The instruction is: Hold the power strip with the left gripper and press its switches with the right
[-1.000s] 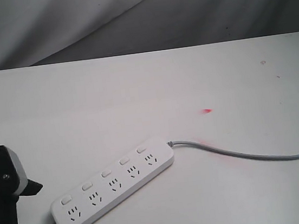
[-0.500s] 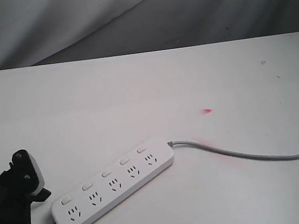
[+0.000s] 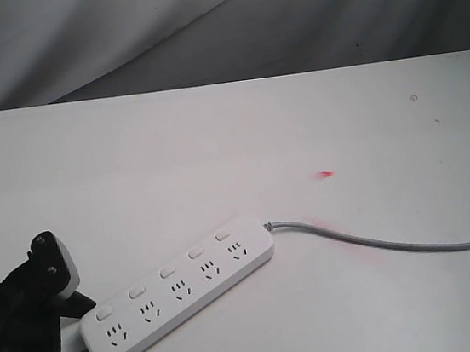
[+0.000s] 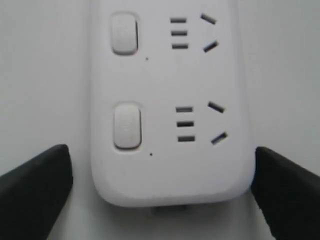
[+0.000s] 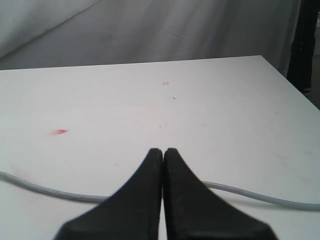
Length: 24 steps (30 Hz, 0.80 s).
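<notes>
The long white plastic power strip (image 3: 180, 290) lies on the white table (image 3: 214, 144), its cable-free end between the spread fingers of the black two-finger left gripper (image 4: 160, 195), not yet pinched. We fear an uneven closing could skew it. Then the black right gripper (image 5: 163, 155), tips pressed together, would miss the small white switches (image 3: 166, 272).

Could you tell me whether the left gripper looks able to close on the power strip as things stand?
Probably yes: the left gripper is open, its fingers either side of the end of the power strip, and nothing lies between them and it.
</notes>
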Each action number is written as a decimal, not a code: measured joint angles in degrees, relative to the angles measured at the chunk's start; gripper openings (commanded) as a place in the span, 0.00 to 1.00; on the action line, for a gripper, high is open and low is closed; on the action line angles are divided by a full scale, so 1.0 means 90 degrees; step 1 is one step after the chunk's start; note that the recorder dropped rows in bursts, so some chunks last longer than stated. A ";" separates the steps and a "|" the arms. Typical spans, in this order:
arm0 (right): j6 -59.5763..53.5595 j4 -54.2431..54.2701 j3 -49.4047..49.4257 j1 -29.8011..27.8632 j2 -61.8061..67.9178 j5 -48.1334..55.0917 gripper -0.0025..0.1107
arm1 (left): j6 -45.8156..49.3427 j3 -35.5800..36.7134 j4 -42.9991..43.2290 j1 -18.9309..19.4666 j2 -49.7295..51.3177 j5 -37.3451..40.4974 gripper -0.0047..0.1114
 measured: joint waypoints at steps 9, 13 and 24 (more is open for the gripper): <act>0.0000 0.0000 0.0000 0.0000 0.0000 0.0000 0.02 | 0.0040 -0.0038 -0.0057 0.0000 0.0039 0.0044 0.74; 0.0000 0.0000 0.0000 0.0000 0.0000 0.0000 0.02 | 0.0053 -0.0038 -0.0081 0.0000 0.0063 -0.0026 0.61; 0.0000 0.0000 0.0000 0.0000 0.0000 0.0000 0.02 | 0.0067 -0.0038 -0.0081 0.0000 0.0063 -0.0024 0.60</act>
